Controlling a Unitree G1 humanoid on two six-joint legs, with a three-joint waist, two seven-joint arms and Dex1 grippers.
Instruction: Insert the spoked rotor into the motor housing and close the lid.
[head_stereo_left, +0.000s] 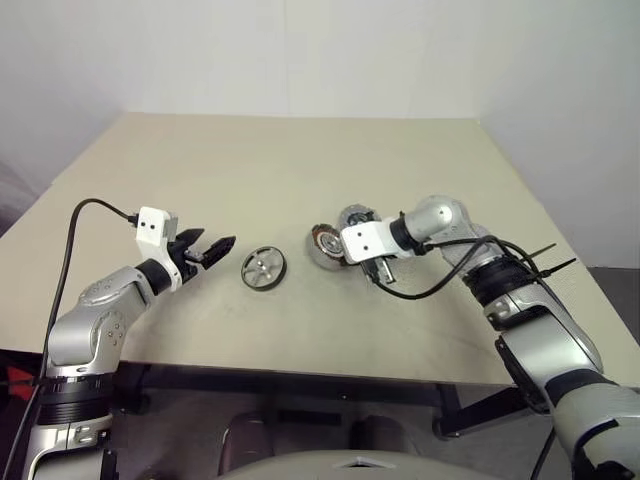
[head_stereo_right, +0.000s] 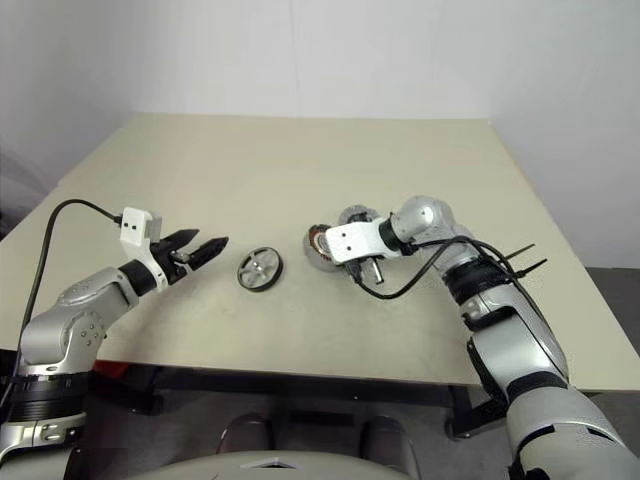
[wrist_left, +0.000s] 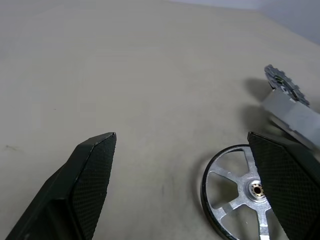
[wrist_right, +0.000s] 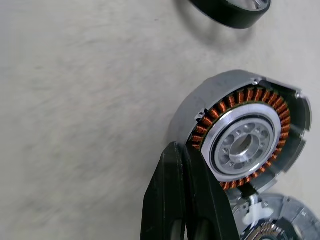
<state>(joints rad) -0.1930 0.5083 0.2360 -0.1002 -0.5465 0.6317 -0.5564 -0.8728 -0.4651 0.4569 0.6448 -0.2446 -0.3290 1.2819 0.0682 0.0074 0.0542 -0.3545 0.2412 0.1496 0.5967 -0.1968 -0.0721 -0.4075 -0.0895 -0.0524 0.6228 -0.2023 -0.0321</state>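
I see my right end effector (wrist_right: 187, 200) with its fingers pressed together on the rim of the motor housing (wrist_right: 243, 137), pinching the copper-wound ring at its edge. The housing hangs tilted, close over the tabletop (head_stereo_left: 300, 170), with the lid just behind it, nearer this arm than the other. The spoked rotor lies flat between the two arms, close ahead of my left end effector (head_stereo_left: 212, 249), whose fingers stand spread and empty. I judge the rotor's open centre must next line up over the housing.
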